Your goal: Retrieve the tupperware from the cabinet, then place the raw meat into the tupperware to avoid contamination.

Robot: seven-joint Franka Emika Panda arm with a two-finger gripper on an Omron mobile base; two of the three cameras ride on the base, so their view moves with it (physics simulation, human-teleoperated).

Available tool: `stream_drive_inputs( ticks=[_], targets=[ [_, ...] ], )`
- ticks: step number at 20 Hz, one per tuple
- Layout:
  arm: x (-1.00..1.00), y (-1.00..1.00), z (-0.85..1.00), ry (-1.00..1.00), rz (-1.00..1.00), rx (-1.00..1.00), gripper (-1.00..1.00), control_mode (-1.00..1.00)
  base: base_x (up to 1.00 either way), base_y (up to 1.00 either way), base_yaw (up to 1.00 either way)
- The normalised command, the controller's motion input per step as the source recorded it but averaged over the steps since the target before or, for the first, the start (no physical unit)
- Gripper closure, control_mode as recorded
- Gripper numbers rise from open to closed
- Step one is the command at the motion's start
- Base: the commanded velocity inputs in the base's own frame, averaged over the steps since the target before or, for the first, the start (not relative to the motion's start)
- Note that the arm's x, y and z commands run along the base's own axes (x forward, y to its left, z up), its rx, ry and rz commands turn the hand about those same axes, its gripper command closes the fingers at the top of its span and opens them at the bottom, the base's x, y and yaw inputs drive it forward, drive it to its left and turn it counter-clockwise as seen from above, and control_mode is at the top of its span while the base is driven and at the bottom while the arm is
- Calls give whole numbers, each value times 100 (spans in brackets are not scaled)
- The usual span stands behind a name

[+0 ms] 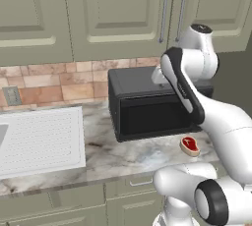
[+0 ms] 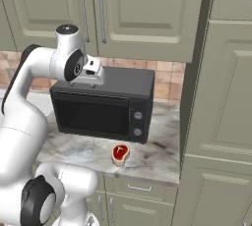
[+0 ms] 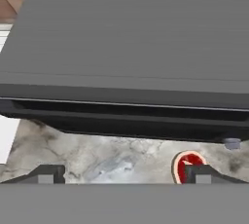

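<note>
The gripper [image 3: 124, 174] hangs above the microwave [image 2: 106, 103] with its jaws spread wide and nothing between them, looking down over the dark top onto the marbled counter [image 1: 123, 156]. In the hand view the two fingertips [image 3: 46, 174] frame the counter's front strip, and the raw meat [image 3: 187, 165] lies just by the right one; from the base cameras the raw meat sits on the counter in front of the microwave, near its control end and close to the counter edge. The step in hand, as I judge it, is opening the cabinet [image 2: 142, 14], whose doors are closed, so the tupperware cannot be seen and is presumably inside. To do this well, the hand should rise clear of the microwave, turn so the open jaws straddle one of the long silver handles [image 2: 102, 11] directly above, close around the bar, and pull along the door's arc rather than straight back. The wrist must keep off the microwave top while swinging the door.
</note>
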Motion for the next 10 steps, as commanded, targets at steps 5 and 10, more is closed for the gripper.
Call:
stream_drive_inputs(
  ticks=[5,10],
  targets=[
    [-24,8,76,-32,-3,-4,-100,-100,0,0,0],
    [-23,4,89,-30,-5,-3,-100,-100,0,0,0]
  ],
)
